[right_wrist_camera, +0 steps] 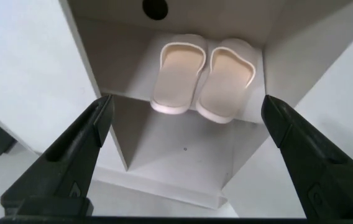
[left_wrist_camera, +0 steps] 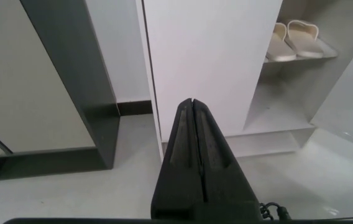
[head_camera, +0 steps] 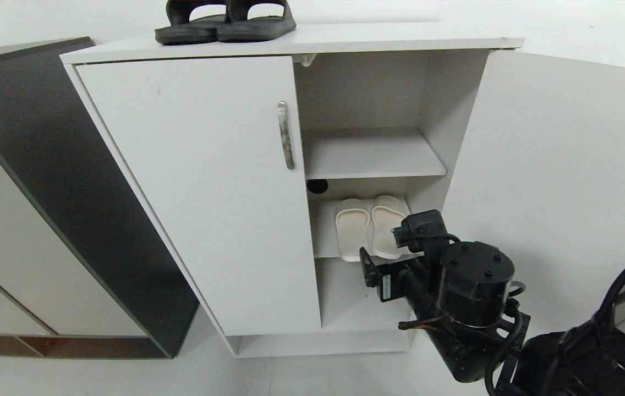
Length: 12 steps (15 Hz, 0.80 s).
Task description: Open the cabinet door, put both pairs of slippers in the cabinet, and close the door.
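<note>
Sitting on the cabinet's middle shelf, the white slippers are just past the right gripper, which hangs wide open and empty in front of them, not touching. Black slippers are up on the cabinet top. Left gripper is pressed closed, empty, low by the closed left door.

The cabinet looks like white laminated board, smooth and matt. Its handle is brushed metal with a dull sheen. The cream slippers look like smooth, matt foam; the black slippers like matt rubber. The floor is smooth, faintly glossy. The dark panel is matt.
</note>
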{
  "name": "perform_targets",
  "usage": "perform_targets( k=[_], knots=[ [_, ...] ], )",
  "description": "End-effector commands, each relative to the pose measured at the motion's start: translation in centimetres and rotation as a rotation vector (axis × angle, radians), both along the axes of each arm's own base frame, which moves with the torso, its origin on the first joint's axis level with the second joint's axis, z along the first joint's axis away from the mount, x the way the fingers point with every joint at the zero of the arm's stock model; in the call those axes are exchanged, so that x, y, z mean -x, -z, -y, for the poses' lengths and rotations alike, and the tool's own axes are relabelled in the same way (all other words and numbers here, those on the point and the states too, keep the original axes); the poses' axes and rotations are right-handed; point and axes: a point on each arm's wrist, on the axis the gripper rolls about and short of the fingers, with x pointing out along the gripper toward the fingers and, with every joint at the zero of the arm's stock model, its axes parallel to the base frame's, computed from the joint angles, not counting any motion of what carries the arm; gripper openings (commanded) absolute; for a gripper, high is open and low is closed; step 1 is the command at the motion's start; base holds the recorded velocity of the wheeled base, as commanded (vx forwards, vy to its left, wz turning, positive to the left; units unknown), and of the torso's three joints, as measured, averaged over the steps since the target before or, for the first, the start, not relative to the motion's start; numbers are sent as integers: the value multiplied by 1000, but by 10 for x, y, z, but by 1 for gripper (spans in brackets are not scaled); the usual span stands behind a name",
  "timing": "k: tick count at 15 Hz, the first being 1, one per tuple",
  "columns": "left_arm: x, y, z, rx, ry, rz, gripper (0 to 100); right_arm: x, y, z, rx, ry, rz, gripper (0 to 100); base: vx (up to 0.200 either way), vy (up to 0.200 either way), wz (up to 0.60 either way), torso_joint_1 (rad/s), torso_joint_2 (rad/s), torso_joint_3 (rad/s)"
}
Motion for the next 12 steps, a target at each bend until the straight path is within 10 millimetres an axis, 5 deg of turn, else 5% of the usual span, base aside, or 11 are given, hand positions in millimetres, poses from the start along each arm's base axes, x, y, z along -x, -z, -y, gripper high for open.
perform_targets(
  k=[1,9,12],
  knots=[
    [0,0,0,-4,0,0,0,2,2,1,6,-14,-5,100,0,0,0,0,0,0],
    [0,0,0,1,1,-1,0,7,9,8,36,-62,-30,100,0,0,0,0,0,0],
    [0,1,0,8,1,-4,0,7,9,9,36,-60,-30,100,0,200,0,1,4,-1]
  ],
)
